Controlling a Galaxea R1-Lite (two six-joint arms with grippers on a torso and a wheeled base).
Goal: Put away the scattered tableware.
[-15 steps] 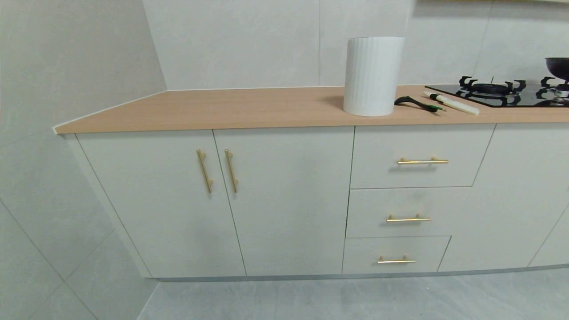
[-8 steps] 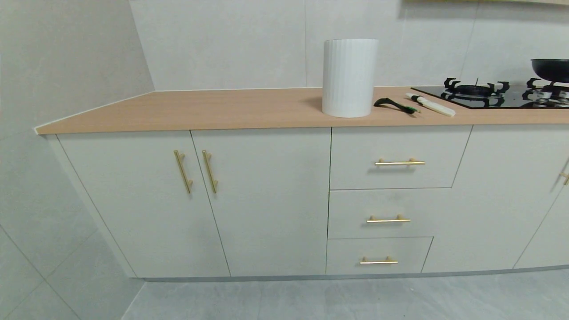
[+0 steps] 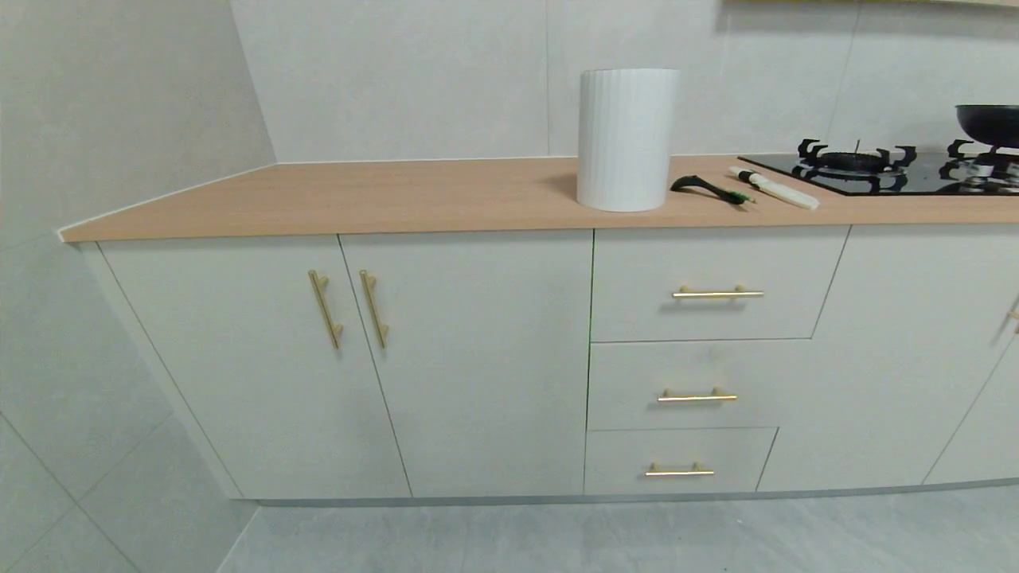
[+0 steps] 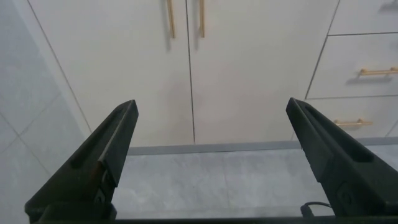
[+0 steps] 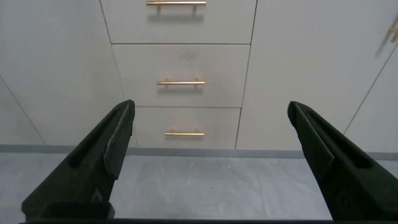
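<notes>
On the wooden countertop (image 3: 382,199) stands a tall white ribbed cylinder holder (image 3: 626,139). Just to its right lie a black utensil with a green tip (image 3: 710,189) and a long white utensil (image 3: 774,188). My left gripper (image 4: 211,115) is open and hangs low, facing the double cabinet doors (image 4: 186,68) and the floor. My right gripper (image 5: 211,115) is open too, low in front of the lower drawers (image 5: 180,74). Neither holds anything.
Three drawers with brass handles (image 3: 716,294) sit under the counter, right of the double cabinet doors (image 3: 350,358). A black gas hob (image 3: 892,169) with a dark pan (image 3: 991,125) is at the far right. Tiled wall closes the left side; grey floor (image 3: 605,537) lies below.
The whole head picture has shifted left since a second ago, so the camera turned right; little shift in the last half second. Nothing on the counter moved.
</notes>
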